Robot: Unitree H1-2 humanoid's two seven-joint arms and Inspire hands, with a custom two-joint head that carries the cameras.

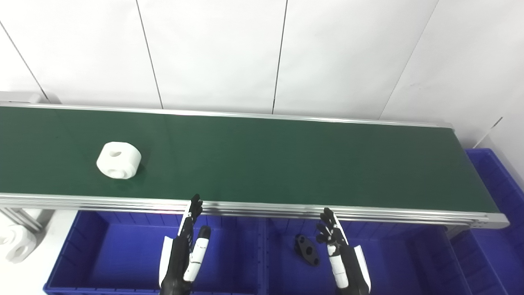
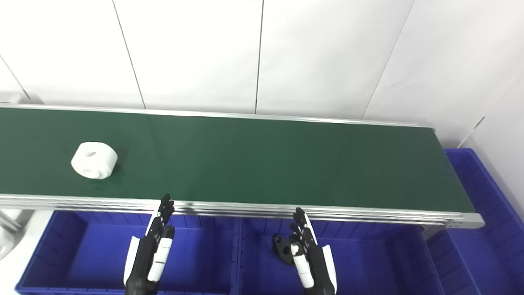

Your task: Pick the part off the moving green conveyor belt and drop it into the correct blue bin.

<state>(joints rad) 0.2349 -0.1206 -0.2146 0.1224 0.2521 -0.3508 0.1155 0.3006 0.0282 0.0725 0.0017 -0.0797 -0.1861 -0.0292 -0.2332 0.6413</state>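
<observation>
Belt: the green belt (image 1: 286, 164) ran left to right across the view, with a silver rail along each long edge and a white panelled wall (image 1: 213, 53) behind it.
Part: a white part (image 1: 118, 159), rounded and blocky with one hole in its top and one in its near face, lay on the belt's left stretch, nearer the front rail than the back; nothing touched it.
Left hand: the left hand (image 1: 184, 250) stood upright over the left bin (image 1: 82, 250), fingers straight and close together, thumb apart to the side, holding nothing; its fingertips reached the belt's front rail in the view. It stood to the right of the part and well apart from it.
Right hand: the right hand (image 1: 342, 254) was raised over the middle bin (image 1: 393, 258), fingers slightly spread and a little curled, empty.
Black piece: a flat black piece (image 1: 308, 249) with holes lay in the middle bin, just left of the right hand.
Right bin: a third blue bin (image 1: 497, 192) sat past the belt's right end.
Off the belt: white parts (image 1: 16, 241) lay at the far left below the rail, outside the left bin.
</observation>
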